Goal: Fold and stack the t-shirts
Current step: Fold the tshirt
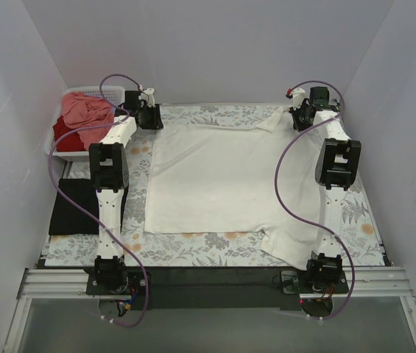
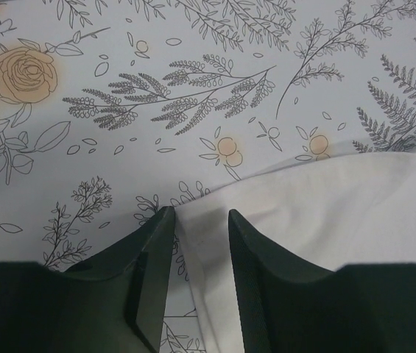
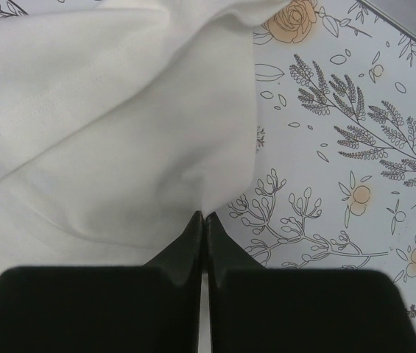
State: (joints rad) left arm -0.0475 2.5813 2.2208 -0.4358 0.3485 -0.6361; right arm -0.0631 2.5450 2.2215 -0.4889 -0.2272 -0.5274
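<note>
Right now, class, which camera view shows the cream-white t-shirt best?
Top external: nearly the whole cream-white t-shirt lies spread there. The left wrist view shows only a hemmed edge; the right wrist view, only a bunched corner.

Left gripper [image 2: 200, 212] ajar (right gripper [image 3: 203, 216] closed)

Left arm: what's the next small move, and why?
Probably close the left gripper. Its jaws stand open astride the edge of the cream-white cloth t-shirt, with cloth between them, while the right gripper is shut on the shirt's far right side. Both likely need a pinch before the far edge can be lifted to fold.
</note>
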